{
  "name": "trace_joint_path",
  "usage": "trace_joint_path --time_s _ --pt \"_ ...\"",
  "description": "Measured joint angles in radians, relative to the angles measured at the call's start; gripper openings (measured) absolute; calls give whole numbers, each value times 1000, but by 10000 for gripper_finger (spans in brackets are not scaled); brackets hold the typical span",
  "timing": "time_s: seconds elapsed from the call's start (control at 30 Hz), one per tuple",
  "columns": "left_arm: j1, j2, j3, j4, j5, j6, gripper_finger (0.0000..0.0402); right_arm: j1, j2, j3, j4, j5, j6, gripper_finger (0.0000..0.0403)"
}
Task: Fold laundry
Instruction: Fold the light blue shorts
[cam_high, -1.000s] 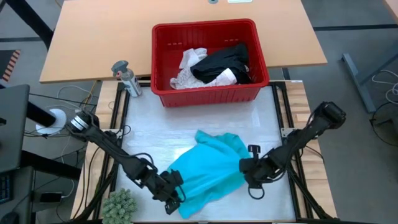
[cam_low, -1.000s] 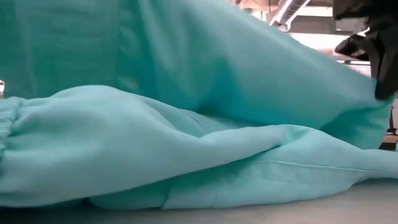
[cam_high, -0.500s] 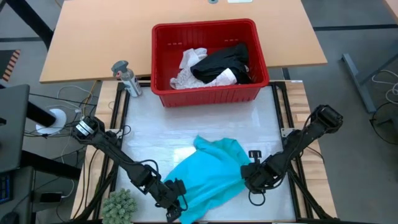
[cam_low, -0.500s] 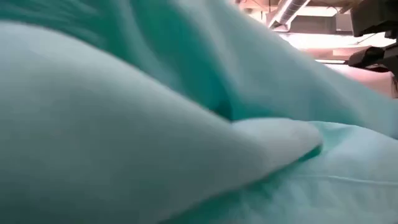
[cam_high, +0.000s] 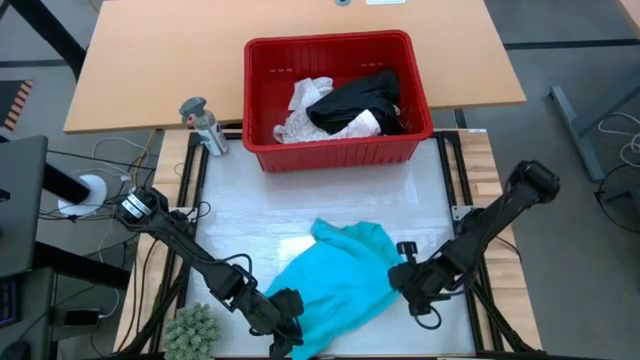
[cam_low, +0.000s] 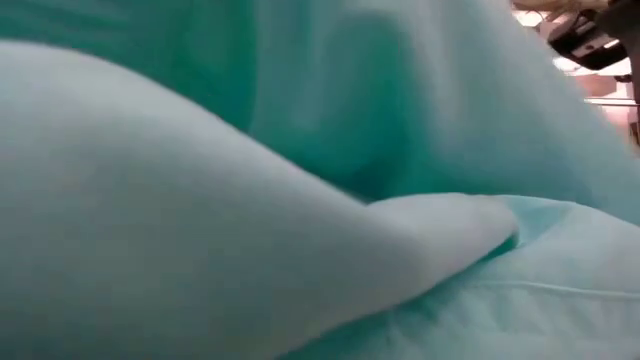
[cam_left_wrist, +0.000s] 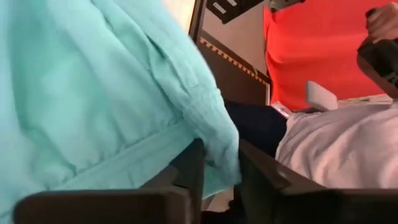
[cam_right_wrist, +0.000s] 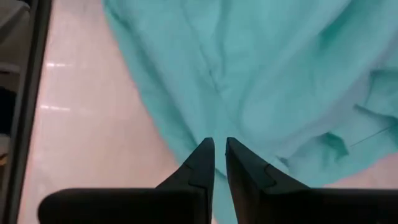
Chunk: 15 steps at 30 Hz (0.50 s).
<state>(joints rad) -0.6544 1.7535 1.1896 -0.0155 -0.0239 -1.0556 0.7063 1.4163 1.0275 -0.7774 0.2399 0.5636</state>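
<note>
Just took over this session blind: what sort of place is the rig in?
Likely a lab or workshop, not a home: wooden desk, loose cables, bare floor, and a red basket holding laundry.

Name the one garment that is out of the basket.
The teal garment: it lies on the table between both claws, while the black garment and white garment sit in the red basket.

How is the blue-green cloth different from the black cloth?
The teal garment lies on the white table top, while the black garment sits inside the red basket. The teal garment is spread out wider; the black garment is bunched up beside white cloths. Both grippers, left and right, are at the teal garment's edges; none is near the black garment. Both are soft, crumpled and unfolded.
</note>
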Motion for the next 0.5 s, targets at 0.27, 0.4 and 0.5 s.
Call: trace_joint_path --time_s 0.27,0.4,0.5 --pt "4 0 0 56 122 -21 137 -27 1 -7 177 233 -205 68" --pt "15 0 0 21 -13 54 128 -101 32 -21 162 321 -225 69" --pt "28 3 0 -21 -142 79 121 -188 39 -21 181 298 -207 83"
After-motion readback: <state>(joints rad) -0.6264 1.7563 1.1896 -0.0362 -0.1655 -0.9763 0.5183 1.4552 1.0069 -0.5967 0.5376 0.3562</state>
